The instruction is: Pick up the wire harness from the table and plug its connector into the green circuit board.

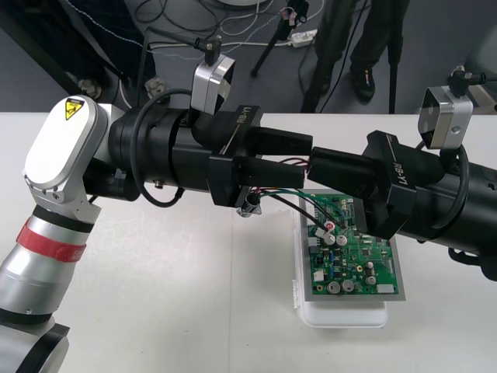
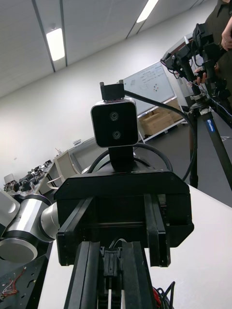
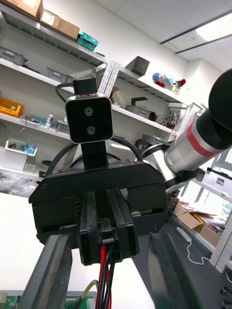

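Note:
The two arms meet above the green circuit board [image 1: 353, 256] on its white base [image 1: 342, 315]. My right gripper [image 1: 315, 166] is shut on the harness's black plug [image 3: 107, 236], which sits between its fingers [image 2: 87, 275]. Red and black wires [image 3: 102, 275] hang from the plug. My left gripper [image 1: 299, 155] faces it, open, with its fingers [image 3: 48, 270] parted close to the right gripper's tips. The round metal socket [image 1: 250, 208] dangles under the left gripper. Black and green wires [image 1: 299, 203] trail from it over the board's left edge.
The board and base stand at the table's right middle, under both grippers. Bare table [image 1: 178, 295] stretches to the left and front of the base. Cables and a tripod lie on the dark floor [image 1: 256, 31] beyond the far edge.

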